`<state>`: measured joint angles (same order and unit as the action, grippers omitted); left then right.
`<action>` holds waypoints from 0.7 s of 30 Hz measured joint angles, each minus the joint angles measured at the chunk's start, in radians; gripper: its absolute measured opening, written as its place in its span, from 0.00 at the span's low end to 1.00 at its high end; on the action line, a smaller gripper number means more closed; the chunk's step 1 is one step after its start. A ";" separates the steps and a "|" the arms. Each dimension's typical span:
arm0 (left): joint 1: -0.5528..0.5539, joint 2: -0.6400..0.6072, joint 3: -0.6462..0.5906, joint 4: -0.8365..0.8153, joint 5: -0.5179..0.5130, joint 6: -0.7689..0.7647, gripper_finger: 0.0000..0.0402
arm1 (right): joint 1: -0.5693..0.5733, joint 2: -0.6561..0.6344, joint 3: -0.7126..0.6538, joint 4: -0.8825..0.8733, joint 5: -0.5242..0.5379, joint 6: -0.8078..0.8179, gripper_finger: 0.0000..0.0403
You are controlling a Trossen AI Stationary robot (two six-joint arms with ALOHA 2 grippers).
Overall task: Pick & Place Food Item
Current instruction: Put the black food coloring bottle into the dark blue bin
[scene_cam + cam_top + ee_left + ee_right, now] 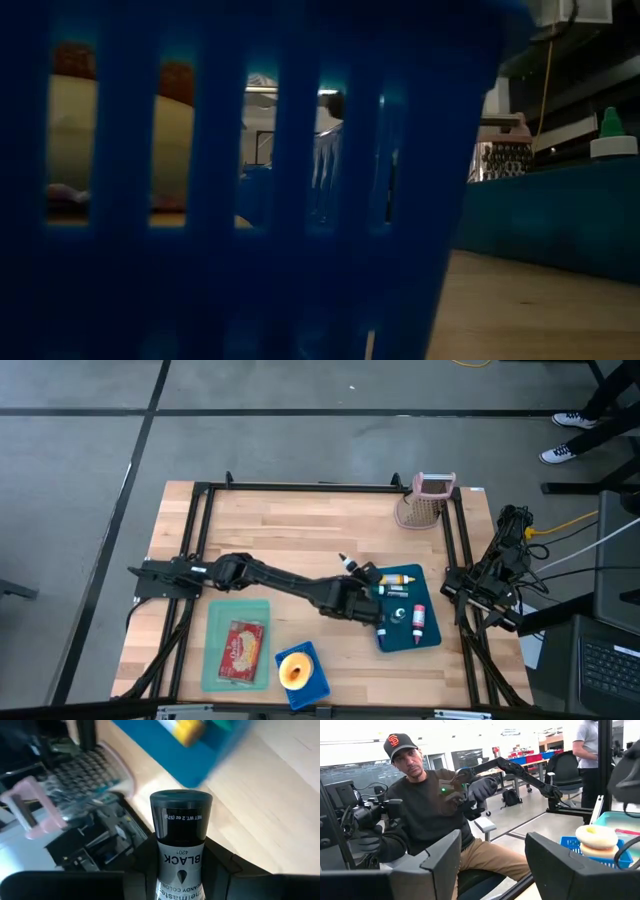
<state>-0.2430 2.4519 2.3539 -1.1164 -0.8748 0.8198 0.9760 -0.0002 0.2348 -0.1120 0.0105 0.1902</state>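
My left gripper [357, 576] reaches across the table to the left edge of the teal tray [432, 638]. It is shut on a small bottle [179, 835] with a black base and a label reading BLACK. In the high view the bottle [347, 564] sticks out past the fingers toward the far edge. The tray holds a yellow-capped bottle [398, 577], a red bottle [418, 618] and a few more things. My right gripper [492, 865] waits open at the table's right edge, facing the room. My left gripper pinches the bottle's body [176, 870] between its two fingers [142, 870], one on each side. The bottle lies along the fingers, its black base end [180, 802] sticking out beyond the fingertips. It is lifted clear of the table and the tray.
A pink grater [425, 500] stands at the far right. A light-green tray [215, 660] with a red food packet [244, 648] and a blue basket [310, 688] holding a doughnut [293, 671] sit near the front edge. A person sits beyond the table in the right wrist view.
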 joint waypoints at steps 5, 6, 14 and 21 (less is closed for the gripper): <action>0.018 0.000 0.000 0.255 0.069 0.095 0.26 | 0.000 0.000 0.000 0.000 0.000 0.004 0.54; 0.019 0.000 0.000 0.308 0.108 0.094 0.26 | 0.000 0.000 0.000 0.000 0.000 0.005 0.54; 0.059 0.000 0.002 0.625 0.450 -0.121 0.26 | 0.000 0.000 0.000 0.000 0.000 0.008 0.54; 0.107 0.000 0.002 0.654 0.650 -0.325 0.33 | 0.000 0.000 0.000 0.000 0.000 0.009 0.54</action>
<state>-0.1357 2.4519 2.3554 -0.4628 -0.2247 0.4947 0.9760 -0.0002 0.2348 -0.1124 0.0101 0.1992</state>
